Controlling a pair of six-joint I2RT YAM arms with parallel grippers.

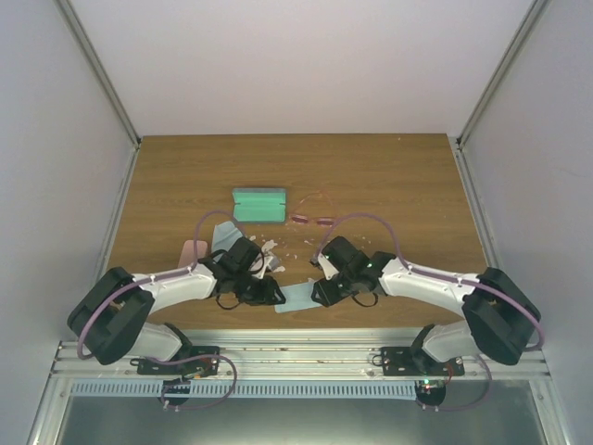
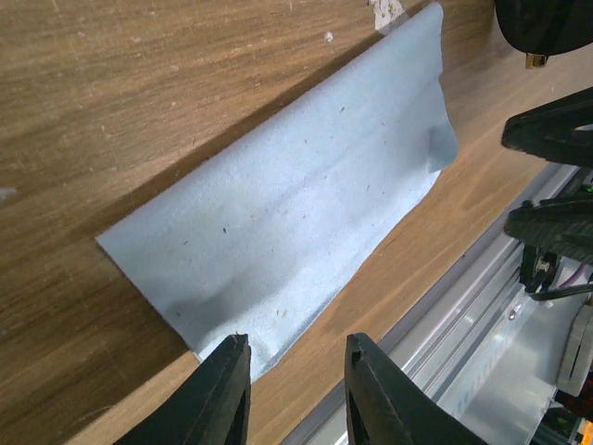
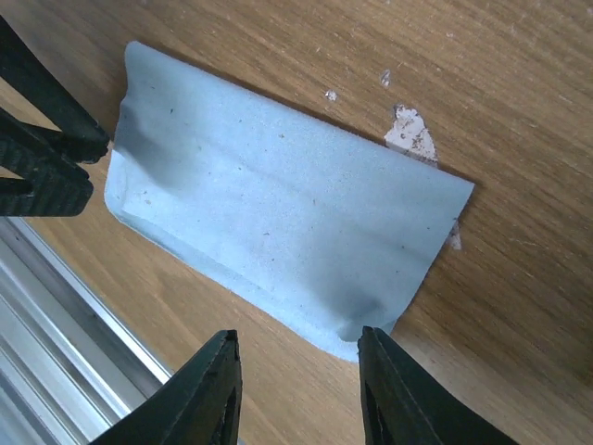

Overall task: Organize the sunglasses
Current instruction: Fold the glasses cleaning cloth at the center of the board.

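One wooden table, broadest thing in the top view. Two arms next, left arm and right arm, bent inward along the near edge and almost meeting at the centre. Between them, flat on the wood just short of the near edge, a light blue cloth with a soft crease along its length. Farther back, near the table's middle, a green case. Just right of it, well apart from both arms, the pink sunglasses on bare wood. Close against the left arm, on its far side, a pink case and a blue-grey piece, partly hidden. Left gripper: fingers spread, pinching nothing, over the cloth's left end. Right gripper: fingers spread likewise, gripping nothing, over the cloth's right end. Smallest of all, pale chips in the wood, touching the cloth's far edge.
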